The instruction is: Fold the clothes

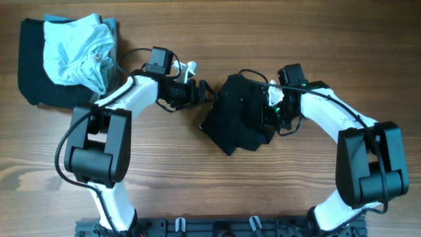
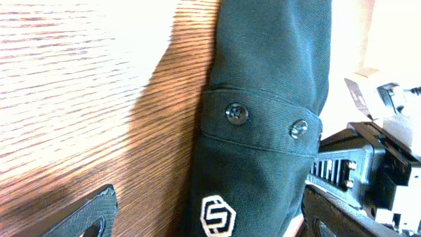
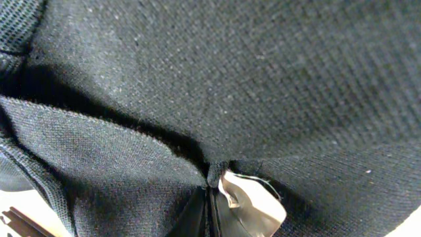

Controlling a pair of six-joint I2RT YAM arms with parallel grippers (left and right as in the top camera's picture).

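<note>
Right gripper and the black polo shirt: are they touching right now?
Touching. The right wrist view shows the right gripper with its jaws shut on a fold of the black polo shirt, cloth pinched between them.

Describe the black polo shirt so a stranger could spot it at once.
On the wooden table, look at the middle, seen from overhead. The black polo shirt lies there in a bunched heap. Unlike the pale blue garment in the upper left corner, it is dark, with buttons and a small white logo.
</note>
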